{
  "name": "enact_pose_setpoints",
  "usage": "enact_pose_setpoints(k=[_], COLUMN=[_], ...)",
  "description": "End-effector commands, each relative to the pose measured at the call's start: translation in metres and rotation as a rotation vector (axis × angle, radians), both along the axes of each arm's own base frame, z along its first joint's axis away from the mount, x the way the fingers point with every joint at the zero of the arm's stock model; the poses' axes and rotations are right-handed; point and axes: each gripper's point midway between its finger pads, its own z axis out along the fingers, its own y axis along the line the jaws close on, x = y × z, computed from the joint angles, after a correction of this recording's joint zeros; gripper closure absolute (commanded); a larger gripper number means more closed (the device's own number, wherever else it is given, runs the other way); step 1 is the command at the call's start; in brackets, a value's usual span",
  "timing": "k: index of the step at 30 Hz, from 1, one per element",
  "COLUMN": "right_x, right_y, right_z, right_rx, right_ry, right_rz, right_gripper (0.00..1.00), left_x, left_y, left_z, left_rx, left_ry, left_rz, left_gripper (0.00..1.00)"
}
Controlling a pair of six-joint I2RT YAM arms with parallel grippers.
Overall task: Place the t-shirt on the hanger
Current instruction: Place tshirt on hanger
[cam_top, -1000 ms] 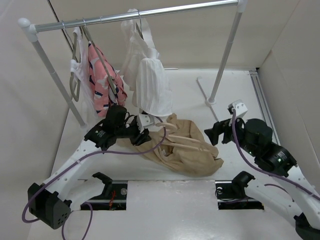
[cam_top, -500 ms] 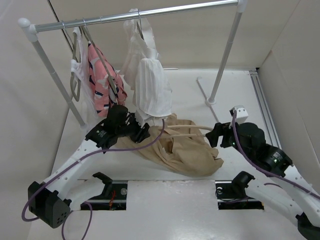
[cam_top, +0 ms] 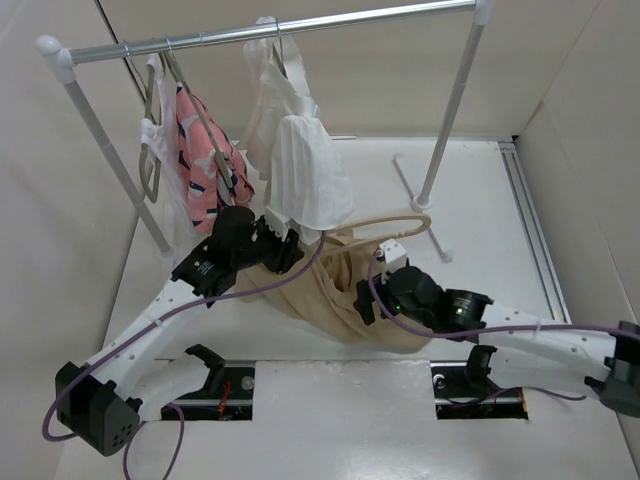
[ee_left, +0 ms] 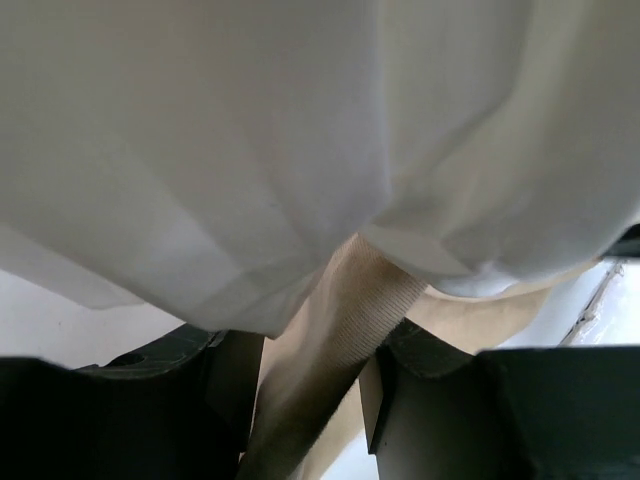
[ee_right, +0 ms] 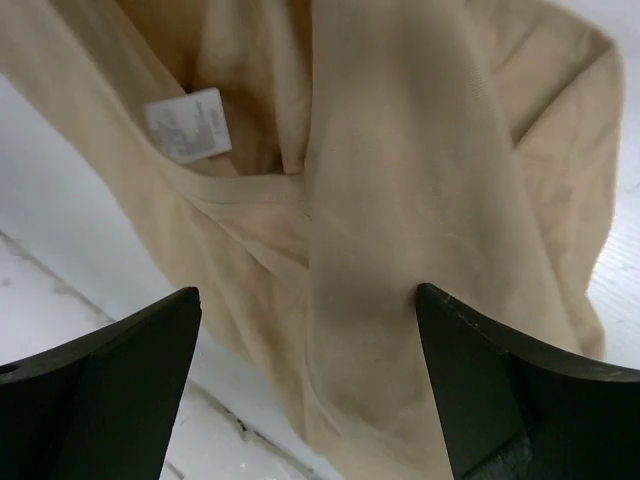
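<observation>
Bench: white, carrying the heaped t-shirt.
Left tool: pinching a ribbed tan band, likely the t-shirt's collar, holding it up beneath the white top.
Right tool: spread wide over the t-shirt, probably to grab.
Hanger: raised across the t-shirt, rounded end pointing right.

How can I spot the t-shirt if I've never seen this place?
Find the silver clothes rail at the back, then look down to the white table below it. The t-shirt is bunched up there, plain tan, the only garment not hanging: the white top and pink patterned garment hang from the rail.
</observation>
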Motion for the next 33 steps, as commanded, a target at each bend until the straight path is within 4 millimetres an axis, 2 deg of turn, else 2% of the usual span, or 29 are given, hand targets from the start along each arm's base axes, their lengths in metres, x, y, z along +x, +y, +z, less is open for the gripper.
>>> enact_pose_setpoints(k=[1, 2, 3, 4, 7, 10, 14, 15, 17, 18, 19, 20, 21, 22, 24, 27, 28, 30, 31, 32, 33], right_x=[0.016, 0.018, 0.023, 0.025, 0.04, 0.05, 0.054, 0.054, 0.056, 0.058, 0.058, 0.058, 0.053, 0.05, 0.041, 0.026, 0.02, 0.016, 0.013, 0.01, 0.007], right_y=[0.026, 0.027, 0.036, 0.04, 0.045, 0.041, 0.038, 0.039, 0.036, 0.038, 0.038, 0.038, 0.03, 0.028, 0.01, -0.021, -0.046, -0.068, -0.087, -0.098, -0.106], right_z=[0.002, -0.005, -0.002, -0.013, -0.013, -0.019, -0.038, -0.038, -0.041, -0.041, -0.041, -0.041, -0.05, -0.049, -0.056, -0.05, -0.047, -0.041, -0.042, -0.031, -0.028], right_rx=[0.096, 0.08, 0.12, 0.094, 0.067, 0.08, 0.046, 0.069, 0.052, 0.051, 0.051, 0.051, 0.007, 0.018, -0.039, -0.037, -0.033, 0.01, 0.011, 0.1, 0.127], right_ry=[-0.038, -0.035, -0.044, -0.032, -0.046, -0.029, 0.022, 0.035, 0.022, 0.022, 0.022, 0.022, 0.035, 0.055, 0.072, 0.074, 0.073, 0.082, 0.093, 0.069, 0.063], right_rz=[-0.07, -0.078, -0.084, -0.084, -0.15, -0.265, -0.361, -0.377, -0.397, -0.397, -0.397, -0.397, -0.398, -0.407, -0.409, -0.431, -0.456, -0.49, -0.525, -0.536, -0.537], right_gripper=[0.07, 0.07, 0.07, 0.07, 0.07, 0.1, 0.13, 0.17, 0.26, 0.33, 0.59, 0.78, 0.95, 1.0, 1.0, 1.0, 1.0, 1.0, 1.0, 1.0, 1.0], left_x=[0.006, 0.004, 0.004, 0.003, -0.001, -0.003, -0.005, -0.008, -0.01, -0.01, -0.01, -0.012, -0.014, -0.016, -0.016, -0.014, -0.015, -0.011, -0.01, -0.009, -0.01], left_y=[-0.008, -0.007, -0.007, -0.008, -0.007, -0.008, -0.009, -0.009, -0.008, -0.008, -0.008, -0.007, -0.006, -0.005, -0.001, 0.007, 0.007, 0.014, 0.016, 0.017, 0.019], left_z=[0.023, 0.025, 0.025, 0.025, 0.021, 0.024, 0.02, 0.024, 0.018, 0.021, 0.021, 0.019, 0.017, 0.017, 0.018, 0.014, 0.017, 0.014, 0.012, 0.007, 0.0], left_rx=[-0.08, -0.082, -0.082, -0.085, -0.072, -0.081, -0.08, -0.094, -0.085, -0.09, -0.09, -0.096, -0.091, -0.089, -0.071, -0.044, -0.033, 0.0, 0.018, 0.052, 0.083], left_ry=[-0.063, -0.065, -0.066, -0.063, -0.052, -0.057, -0.047, -0.047, -0.031, -0.04, -0.04, -0.033, -0.023, -0.021, -0.044, -0.058, -0.089, -0.108, -0.114, -0.125, -0.118], left_rz=[0.003, 0.003, 0.003, -0.005, -0.018, -0.028, -0.036, -0.042, -0.041, -0.042, -0.042, -0.037, -0.037, -0.037, -0.037, -0.028, -0.054, -0.041, -0.04, -0.06, -0.076], left_gripper=[1.0, 1.0, 1.0, 1.0, 1.0, 1.0, 1.0, 1.0, 1.0, 1.0, 1.0, 1.0, 1.0, 1.0, 1.0, 1.0, 1.0, 1.0, 1.0, 1.0, 1.0])
